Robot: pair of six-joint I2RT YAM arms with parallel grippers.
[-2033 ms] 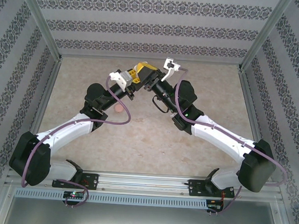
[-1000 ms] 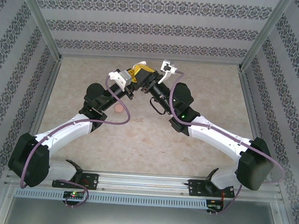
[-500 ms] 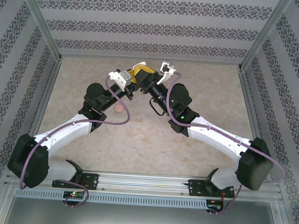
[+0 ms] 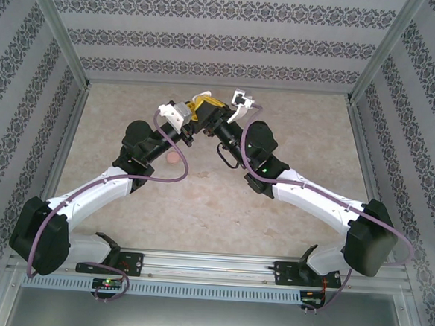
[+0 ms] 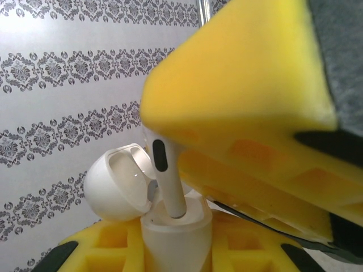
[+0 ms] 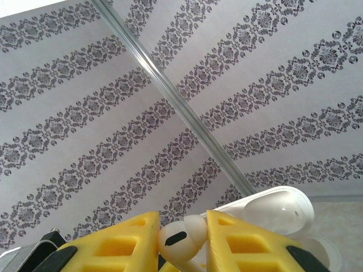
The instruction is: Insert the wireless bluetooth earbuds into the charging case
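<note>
My left gripper (image 5: 177, 255) is shut on the white charging case (image 5: 176, 235), held upright with its lid (image 5: 116, 184) swung open to the left. A white earbud (image 5: 169, 181) stands stem-down with its tip in one socket of the case. My right gripper's fingers are on either side of that earbud's head (image 6: 182, 242), and the case lid (image 6: 275, 208) shows just behind its right finger. In the top view the left gripper (image 4: 199, 111) and the right gripper (image 4: 218, 119) meet above the far middle of the table.
A small pinkish round thing (image 4: 171, 158) lies on the beige table (image 4: 199, 206) beside the left forearm. Patterned walls and metal posts (image 4: 61, 44) enclose the space. The right gripper's yellow finger (image 5: 244, 96) looms over the case in the left wrist view.
The right arm has shifted slightly left and its gripper has come down a little. The left arm has barely moved.
</note>
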